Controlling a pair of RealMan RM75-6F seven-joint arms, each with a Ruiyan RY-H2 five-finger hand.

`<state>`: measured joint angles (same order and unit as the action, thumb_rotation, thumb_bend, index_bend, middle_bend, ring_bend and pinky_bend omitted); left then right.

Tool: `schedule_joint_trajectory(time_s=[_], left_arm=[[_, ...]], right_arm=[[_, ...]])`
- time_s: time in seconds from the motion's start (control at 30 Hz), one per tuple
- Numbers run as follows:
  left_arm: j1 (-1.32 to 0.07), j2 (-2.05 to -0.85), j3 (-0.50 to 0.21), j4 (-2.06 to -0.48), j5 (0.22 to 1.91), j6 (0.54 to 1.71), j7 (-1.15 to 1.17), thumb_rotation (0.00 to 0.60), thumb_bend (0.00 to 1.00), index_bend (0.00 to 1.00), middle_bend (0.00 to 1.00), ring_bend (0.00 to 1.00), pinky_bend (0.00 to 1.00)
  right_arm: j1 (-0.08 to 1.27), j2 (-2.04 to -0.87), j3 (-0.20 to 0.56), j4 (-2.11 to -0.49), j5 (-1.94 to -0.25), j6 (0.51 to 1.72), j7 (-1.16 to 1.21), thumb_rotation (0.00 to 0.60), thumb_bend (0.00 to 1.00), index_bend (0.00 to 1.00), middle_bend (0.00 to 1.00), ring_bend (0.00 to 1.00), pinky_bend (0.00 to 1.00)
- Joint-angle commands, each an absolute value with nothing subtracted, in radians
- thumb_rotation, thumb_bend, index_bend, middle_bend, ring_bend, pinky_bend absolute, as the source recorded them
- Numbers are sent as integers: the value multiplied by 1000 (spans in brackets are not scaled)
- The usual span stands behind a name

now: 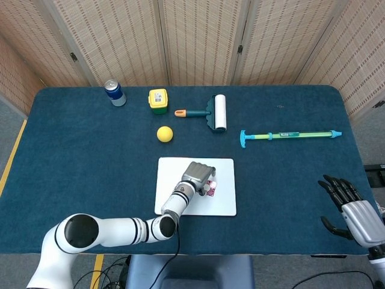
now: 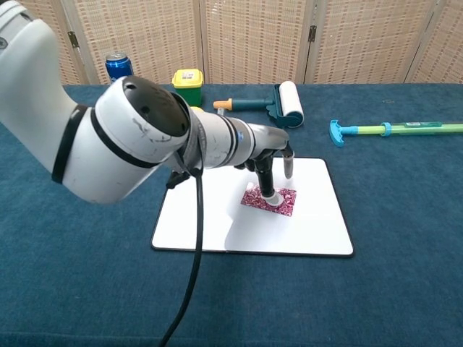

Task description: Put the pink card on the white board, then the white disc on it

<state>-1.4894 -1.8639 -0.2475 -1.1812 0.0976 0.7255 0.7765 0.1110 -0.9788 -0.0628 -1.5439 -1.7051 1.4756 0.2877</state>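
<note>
Table (image 1: 72,156) is covered w/ dark teal cloth, matt, felt-like nap. White board (image 2: 311,231) looks smooth, slight sheen, thin dark edge. Pink card (image 2: 283,203) matt, printed pattern, prob. paper. Left arm (image 2: 94,137) shell is glossy white plastic w/ scuff marks; left hand (image 1: 196,176) is brushed grey metal. Can (image 1: 114,93) shiny metal. Lint roller (image 1: 219,112) has a white papery roll and a plastic handle. Screens behind (image 1: 198,36) coarse woven, rough.
</note>
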Motion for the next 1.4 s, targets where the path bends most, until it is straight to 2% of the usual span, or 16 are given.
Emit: schedule_joint_trajectory(time_s=[0.03,0.23,0.37,0.53,0.7,0.77,0.83,0.9,1.0,1.17,1.27,1.4], left_arm=[[-1481,-1833,-253,-1233,137,764,767,600,316,297,1000,971,881],[-1413,-1672,-255,-1497,240,899,734,600,317,297,1000,956,877],[-1292,-1502,-212,-1762,376,1052,679,600,316,288,1000,914,853],[-1092,-1301,-84,-2017,608,1191,568,600,302,185,982,774,724],[-879,-1105,95,-2155,859,1293,456,600,295,109,765,575,472],[-794,-1043,162,-2167,951,1342,417,600,295,94,691,498,419],[-712,-995,224,-2159,1024,1384,380,600,295,64,573,374,347],[-641,-972,259,-2132,1090,1426,327,600,295,42,476,282,293],[-520,-974,295,-2039,1200,1506,218,600,295,24,373,197,250],[-341,-1040,305,-1851,1330,1654,98,600,294,0,232,98,185],[-252,-1087,290,-1752,1353,1725,66,600,295,0,155,55,169],[-182,-1130,261,-1646,1353,1746,15,600,289,0,55,3,145]], right_arm=[[110,-979,-63,-1543,-1705,1477,287,600,289,0,0,0,0],[110,-979,-64,-1543,-1706,1477,287,600,289,0,0,0,0],[106,-981,-66,-1545,-1712,1485,277,600,289,0,0,0,0],[102,-987,-67,-1554,-1716,1490,252,600,289,0,0,0,0],[94,-999,-68,-1571,-1728,1504,195,600,289,0,0,0,0],[85,-1007,-68,-1581,-1737,1521,160,600,289,0,0,0,0],[77,-1019,-68,-1588,-1747,1536,120,600,290,0,0,0,0],[73,-1028,-68,-1593,-1750,1536,86,600,290,0,0,0,0],[73,-1041,-61,-1603,-1731,1524,49,600,289,0,0,0,0],[76,-1060,-38,-1612,-1672,1495,-1,600,289,0,0,0,0],[79,-1071,-23,-1616,-1631,1475,-38,600,290,0,0,0,0],[76,-1082,-8,-1626,-1598,1472,-75,600,289,0,0,0,0]])
